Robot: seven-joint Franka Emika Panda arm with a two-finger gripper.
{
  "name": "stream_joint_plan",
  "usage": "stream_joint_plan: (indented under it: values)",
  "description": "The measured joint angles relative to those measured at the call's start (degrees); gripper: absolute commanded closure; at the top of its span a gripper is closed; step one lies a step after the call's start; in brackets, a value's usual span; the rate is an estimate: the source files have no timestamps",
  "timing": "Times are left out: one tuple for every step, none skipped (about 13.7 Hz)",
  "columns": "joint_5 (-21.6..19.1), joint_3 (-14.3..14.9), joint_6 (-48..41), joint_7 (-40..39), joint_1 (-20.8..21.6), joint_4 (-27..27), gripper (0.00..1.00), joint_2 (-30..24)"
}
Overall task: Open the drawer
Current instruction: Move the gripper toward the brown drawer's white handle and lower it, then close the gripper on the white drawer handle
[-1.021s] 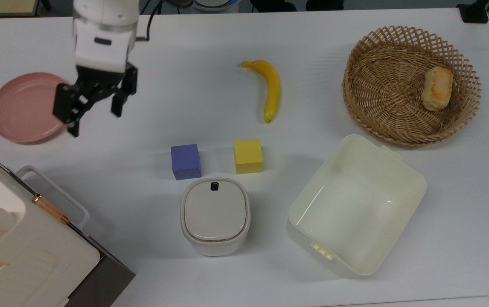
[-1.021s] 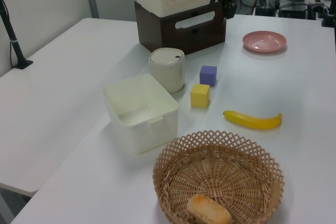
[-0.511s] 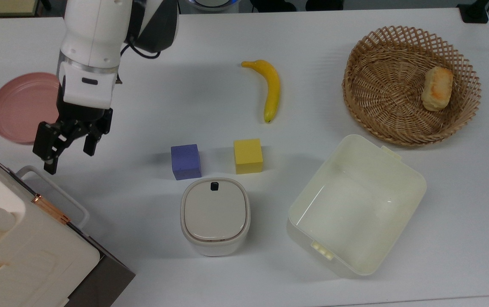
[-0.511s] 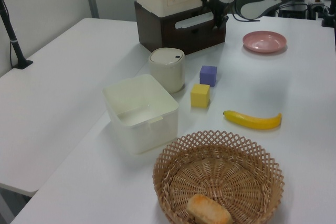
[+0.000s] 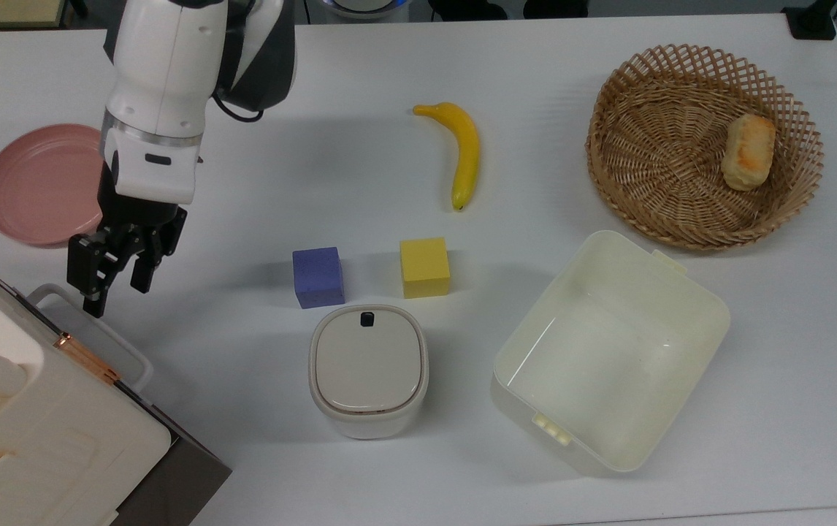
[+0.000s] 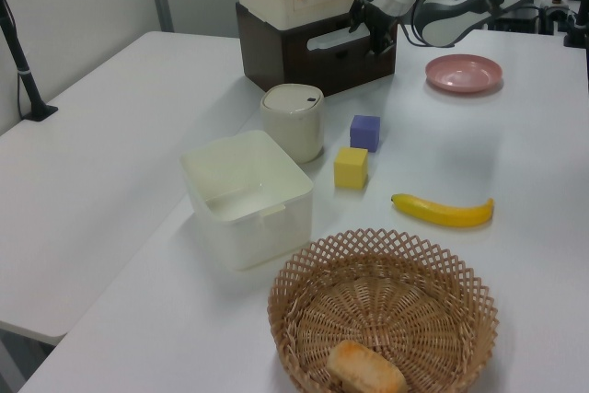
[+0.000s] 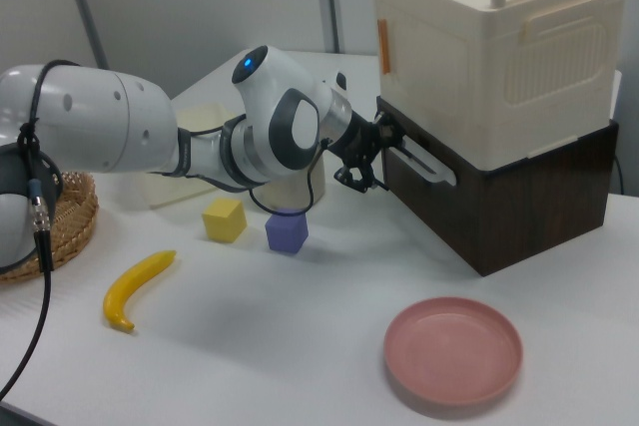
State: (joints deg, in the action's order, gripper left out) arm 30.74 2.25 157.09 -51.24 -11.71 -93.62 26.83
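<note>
Drawer [image 7: 499,209] shut in right view, claw [image 5: 113,281] parted at its white handle [image 5: 108,332] in top view.

The top view looks straight down on the white table [image 5: 360,66] from above and takes in almost the whole surface. The left view stands low at the end where the round woven wicker basket [image 6: 383,313] lies, close to it, and faces along the table toward the dark brown cabinet with cream top [image 6: 317,43] far away. The right view looks from the opposite end, near the round pink plate [image 7: 453,351]. All three views share the middle of the table with the yellow banana [image 5: 464,150].
</note>
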Motion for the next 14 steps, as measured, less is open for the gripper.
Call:
stream_joint_plan:
  values:
    - [0.0,0.0,0.2,0.0,0.0,0.0,0.32,0.4]
    - [0.0,0.0,0.6,0.0,-0.1,0.2,0.32,0.8]
    - [0.0,0.0,0.8,0.0,-0.2,0.5,0.32,1.0]
    - [0.0,0.0,0.9,0.0,-0.3,0.9,0.32,1.2]
    - [0.0,0.0,0.9,0.0,-0.4,1.4,0.32,1.4]
    - [0.0,0.0,0.9,0.0,-0.5,1.9,0.32,1.5]
    - [0.0,0.0,0.9,0.0,-0.7,2.2,0.32,1.7]
    - [0.0,0.0,0.9,0.0,-0.9,2.5,0.36,1.8]
    - [0.0,0.0,0.9,0.0,-1.0,2.8,0.49,1.9]
    - [0.0,0.0,0.9,0.0,-1.2,2.9,0.63,2.1]
    - [0.0,0.0,1.2,0.0,-1.2,3.0,0.79,2.2]
    - [0.0,0.0,1.8,0.0,-1.2,3.0,0.88,2.3]
    - [0.0,0.0,2.1,0.0,-1.2,3.1,0.99,2.3]
    - [0.0,0.0,2.3,0.0,-1.3,3.2,1.0,2.3]
